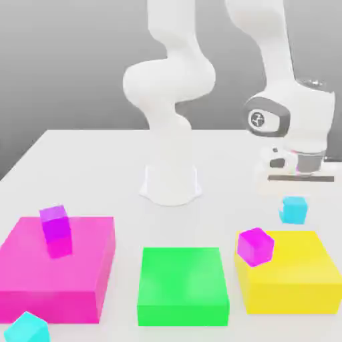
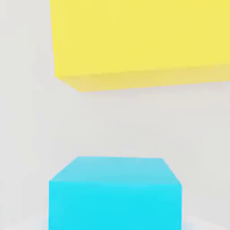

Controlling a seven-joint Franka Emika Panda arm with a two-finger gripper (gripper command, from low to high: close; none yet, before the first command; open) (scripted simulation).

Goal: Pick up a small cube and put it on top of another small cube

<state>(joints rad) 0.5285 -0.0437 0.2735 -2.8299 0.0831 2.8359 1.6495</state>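
Observation:
One small cyan cube (image 1: pixel 294 209) sits at the exterior view's right, just behind the yellow block (image 1: pixel 287 274). My gripper (image 1: pixel 297 194) hangs straight over it and is shut on it. In the hand view this cube (image 2: pixel 115 193) looms large and close, with the yellow block (image 2: pixel 139 40) beyond it. A second small cyan cube (image 1: pixel 27 328) lies on the table at the front left corner, beside the pink block (image 1: pixel 80 280).
A magenta-purple cube (image 1: pixel 55 224) stands on the flat pink block. Another magenta-purple cube (image 1: pixel 255 246) rests on the yellow block's far-left corner. A flat green block (image 1: pixel 182 285) lies between the two blocks. My white base (image 1: pixel 170 184) stands mid-table.

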